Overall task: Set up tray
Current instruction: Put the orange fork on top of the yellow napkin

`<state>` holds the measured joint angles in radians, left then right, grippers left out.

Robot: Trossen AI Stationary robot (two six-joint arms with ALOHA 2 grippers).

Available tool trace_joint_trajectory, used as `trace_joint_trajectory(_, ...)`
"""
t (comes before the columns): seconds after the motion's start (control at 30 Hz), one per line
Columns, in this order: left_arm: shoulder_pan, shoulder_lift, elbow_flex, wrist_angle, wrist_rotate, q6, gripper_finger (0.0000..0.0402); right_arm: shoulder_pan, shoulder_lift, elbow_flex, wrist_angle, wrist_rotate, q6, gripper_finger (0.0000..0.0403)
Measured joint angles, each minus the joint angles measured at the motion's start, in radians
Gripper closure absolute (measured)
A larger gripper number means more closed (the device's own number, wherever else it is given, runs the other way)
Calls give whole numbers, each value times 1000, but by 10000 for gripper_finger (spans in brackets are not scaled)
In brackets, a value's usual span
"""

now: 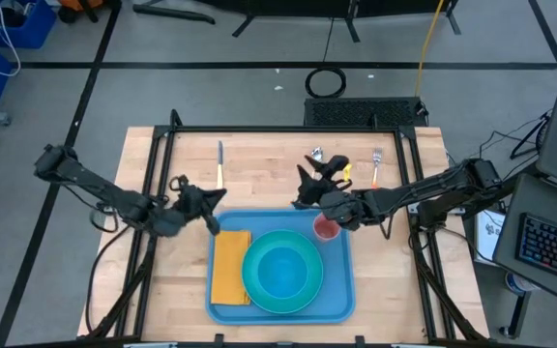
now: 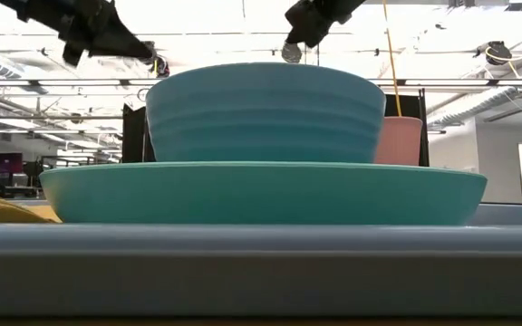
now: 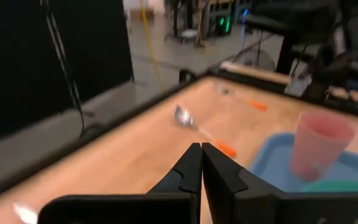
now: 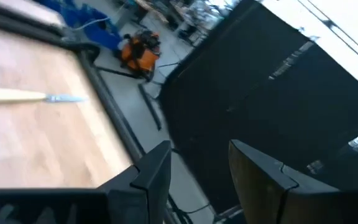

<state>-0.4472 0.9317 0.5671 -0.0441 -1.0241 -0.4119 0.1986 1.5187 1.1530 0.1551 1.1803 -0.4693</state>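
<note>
The light-blue tray lies at the table's near middle. On it rest a folded yellow-orange napkin, a turquoise plate with a turquoise bowl on it, and a pink cup standing upright at the tray's far right corner. My left gripper is shut and empty, above the table by the tray's far left corner; it also shows in the left wrist view. My right gripper is open and empty, raised above the tray's far edge; it also shows in the right wrist view.
A knife lies on the wood at the far left. A spoon with an orange handle lies at the far middle and a fork at the far right. A black frame runs along the table's edges.
</note>
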Motion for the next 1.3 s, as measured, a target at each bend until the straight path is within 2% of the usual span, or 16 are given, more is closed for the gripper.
trace_joint_trajectory(0.2, 41, -84, 0, 175, 44, 256, 398, -23, -80, 0, -14, -8, 73, 252)
trace_joint_trajectory(0.37, 49, -102, 0, 204, 127, 359, 391, -87, -144, 0, -87, -87, 131, 252)
trace_joint_trajectory(0.5, 49, -102, 0, 208, 118, 348, 397, -148, -194, 0, -242, -108, 266, 252)
trace_joint_trajectory(0.63, 49, -101, 0, 213, 110, 358, 395, -250, -233, 0, -405, -288, 483, 258)
trace_joint_trajectory(0.7, 50, -101, 0, 228, 107, 358, 386, -308, -245, 0, -444, -381, 540, 264)
trace_joint_trajectory(0.9, 50, -101, 0, 241, 106, 385, 375, -481, -249, 0, -496, -529, 605, 284)
trace_joint_trajectory(1.17, 50, -101, 0, 240, 106, 428, 396, -731, -230, 0, -567, -785, 701, 292)
trace_joint_trajectory(1.3, 56, -101, 0, 240, 106, 435, 395, -860, -195, 2, -591, -960, 764, 292)
